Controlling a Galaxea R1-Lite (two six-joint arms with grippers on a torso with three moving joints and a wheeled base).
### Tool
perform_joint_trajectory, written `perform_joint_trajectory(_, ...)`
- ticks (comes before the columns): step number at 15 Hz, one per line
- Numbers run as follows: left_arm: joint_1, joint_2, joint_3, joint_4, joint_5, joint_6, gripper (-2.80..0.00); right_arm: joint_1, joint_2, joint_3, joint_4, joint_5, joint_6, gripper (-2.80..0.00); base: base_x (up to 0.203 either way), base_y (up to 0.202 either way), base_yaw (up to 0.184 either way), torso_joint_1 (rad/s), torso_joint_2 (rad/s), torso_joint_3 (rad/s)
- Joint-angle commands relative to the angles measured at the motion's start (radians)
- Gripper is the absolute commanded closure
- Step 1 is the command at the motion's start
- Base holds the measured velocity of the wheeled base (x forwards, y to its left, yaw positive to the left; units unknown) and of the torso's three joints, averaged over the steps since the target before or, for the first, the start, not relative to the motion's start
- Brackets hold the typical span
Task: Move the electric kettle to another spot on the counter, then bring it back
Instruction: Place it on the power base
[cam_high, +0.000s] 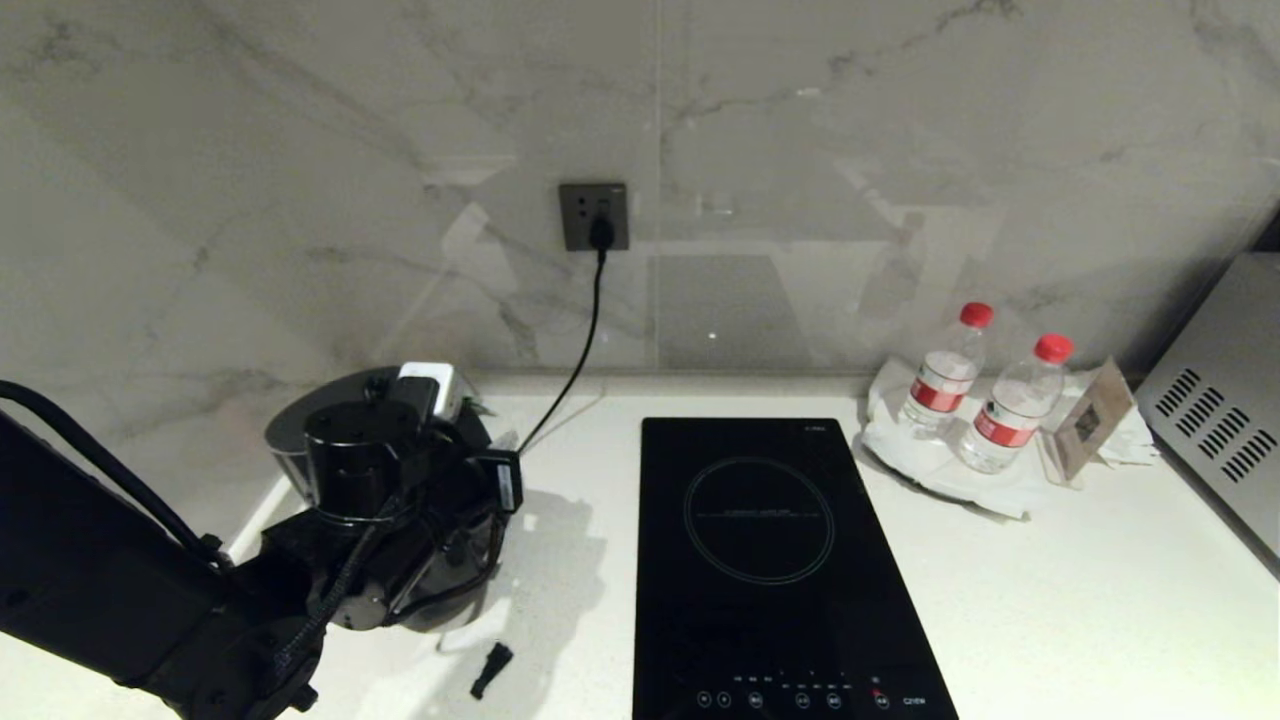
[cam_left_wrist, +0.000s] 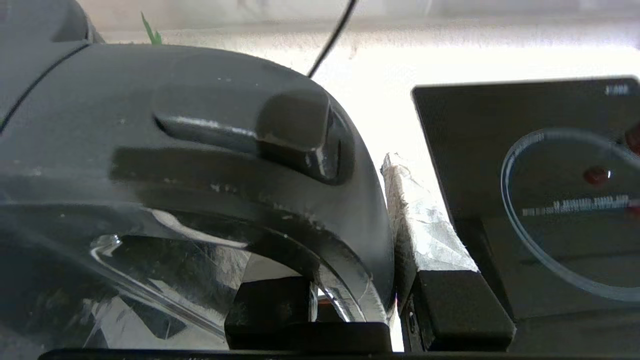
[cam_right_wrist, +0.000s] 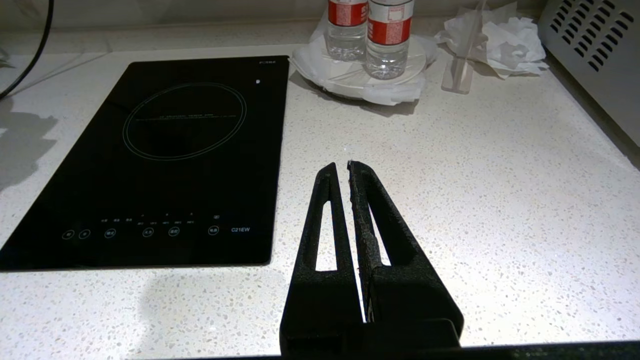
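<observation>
The black electric kettle (cam_left_wrist: 200, 125) fills the left wrist view, its loop handle running between my fingers. My left gripper (cam_left_wrist: 357, 270) is shut on that handle, with the taped finger (cam_left_wrist: 425, 225) outside the loop and the other finger (cam_left_wrist: 270, 305) inside it. In the head view my left arm covers most of the kettle (cam_high: 295, 440) at the counter's left end. Whether it rests on the white speckled counter (cam_high: 1080, 600) cannot be made out. My right gripper (cam_right_wrist: 340, 167) hangs shut and empty over the counter (cam_right_wrist: 500, 200), right of the hob.
A black induction hob (cam_high: 770, 560) lies mid-counter. A black cord (cam_high: 590, 330) drops from a wall socket (cam_high: 594, 215) towards the kettle. Two water bottles (cam_high: 945, 375) stand on a white plate at the back right, beside a grey vented appliance (cam_high: 1220, 420). A small black piece (cam_high: 492, 668) lies near the front.
</observation>
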Motion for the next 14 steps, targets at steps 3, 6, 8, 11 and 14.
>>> perform_joint_trajectory(3, 0.0, -0.013, 0.001, -0.009, 0.003, -0.001, 0.0, 0.0, 0.001, 0.001, 0.001, 0.0, 0.0, 0.0, 0.0, 0.0, 0.0, -0.001, 0.0, -0.009)
perform_joint_trajectory(6, -0.001, -0.012, -0.003, -0.009, 0.018, 0.0, 0.0, 0.0, 0.001, 0.0, -0.001, 0.0, 0.0, 0.0, 0.0, 0.0, 0.0, 0.0, 0.0, 0.0)
perform_joint_trajectory(8, -0.007, 0.005, -0.036, -0.009, 0.076, -0.001, 0.0, 0.0, 0.002, 0.0, 0.0, 0.0, 0.0, 0.0, 0.0, 0.0, 0.0, 0.0, 0.0, 0.0)
perform_joint_trajectory(11, -0.016, 0.026, -0.067, -0.04, 0.09, -0.012, 0.0, 0.0, 0.001, 0.0, 0.0, 0.0, 0.0, 0.0, 0.0, 0.0, 0.0, 0.0, 0.0, 0.0)
perform_joint_trajectory(14, -0.03, 0.059, -0.12, -0.044, 0.129, -0.013, 0.0, 0.0, 0.001, 0.0, 0.001, 0.0, 0.0, 0.0, 0.0, 0.0, 0.0, 0.0, 0.0, 0.0)
